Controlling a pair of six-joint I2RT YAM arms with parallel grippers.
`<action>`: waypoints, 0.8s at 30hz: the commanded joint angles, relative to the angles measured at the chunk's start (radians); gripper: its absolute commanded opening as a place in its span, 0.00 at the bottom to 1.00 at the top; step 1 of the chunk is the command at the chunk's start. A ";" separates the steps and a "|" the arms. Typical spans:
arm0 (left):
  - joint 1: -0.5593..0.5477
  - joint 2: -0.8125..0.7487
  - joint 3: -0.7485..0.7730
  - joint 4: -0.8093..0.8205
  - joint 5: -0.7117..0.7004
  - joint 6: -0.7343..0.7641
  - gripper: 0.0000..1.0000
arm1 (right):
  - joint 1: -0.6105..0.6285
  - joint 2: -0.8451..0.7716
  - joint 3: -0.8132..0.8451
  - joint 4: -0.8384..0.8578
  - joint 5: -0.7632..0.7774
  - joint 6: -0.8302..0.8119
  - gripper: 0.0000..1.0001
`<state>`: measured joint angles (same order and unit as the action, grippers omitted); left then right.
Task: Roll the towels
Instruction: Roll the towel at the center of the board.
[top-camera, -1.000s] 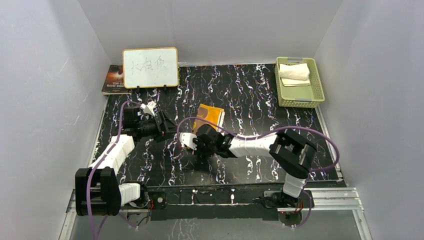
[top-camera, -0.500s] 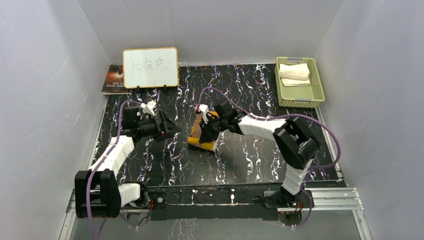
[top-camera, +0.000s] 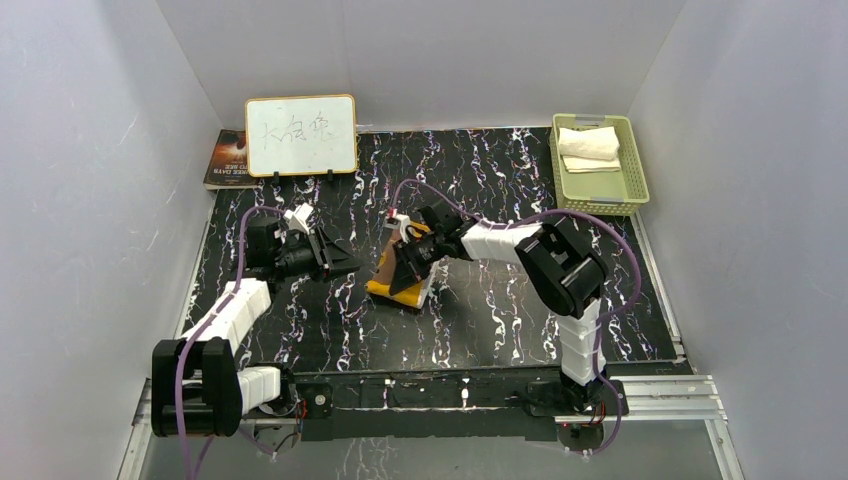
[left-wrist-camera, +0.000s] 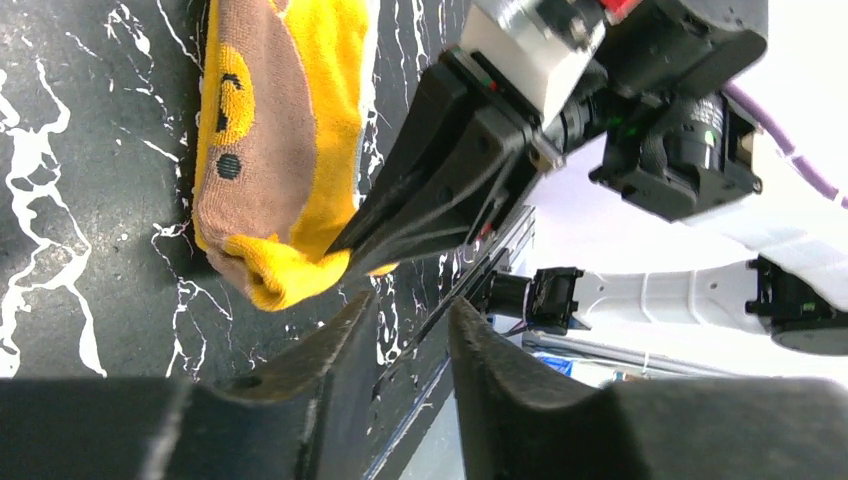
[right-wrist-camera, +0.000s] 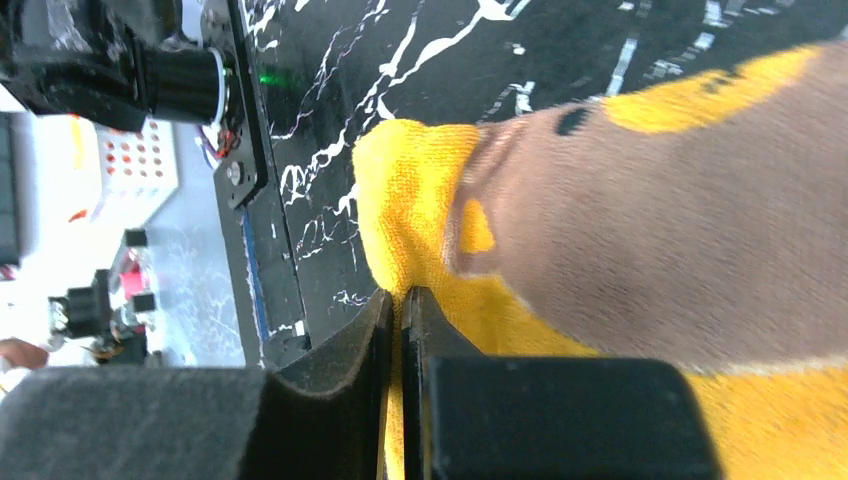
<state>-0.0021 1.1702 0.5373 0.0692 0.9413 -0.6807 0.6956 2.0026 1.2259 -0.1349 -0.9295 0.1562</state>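
One towel underway: orange-yellow towel (top-camera: 390, 290) pinched at its edge by pressed-together right gripper (right-wrist-camera: 400, 305), folded below it, barely rolled. Left gripper (left-wrist-camera: 410, 305) just beside, jaws slightly apart, empty. Cream towel (top-camera: 588, 143) well away in basket (top-camera: 632, 170), seemingly still to do.

From above and behind my bases, my top camera looks down over the black white-veined marble table (top-camera: 500, 180). My wrist cameras sit close, left facing right, right facing the near edge; all share the folded orange-yellow and brown towel (top-camera: 390, 283).
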 joint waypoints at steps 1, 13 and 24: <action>-0.017 0.013 -0.024 0.063 0.062 -0.042 0.23 | -0.063 0.023 -0.020 0.124 -0.045 0.161 0.00; -0.212 0.177 -0.050 0.285 -0.059 -0.179 0.00 | -0.076 0.170 0.029 0.018 0.025 0.222 0.00; -0.240 0.356 -0.055 0.392 -0.124 -0.191 0.00 | -0.079 0.174 0.030 0.006 0.037 0.220 0.00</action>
<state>-0.2268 1.4906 0.4839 0.4137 0.8524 -0.8833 0.6109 2.1445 1.2488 -0.1017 -0.9646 0.3946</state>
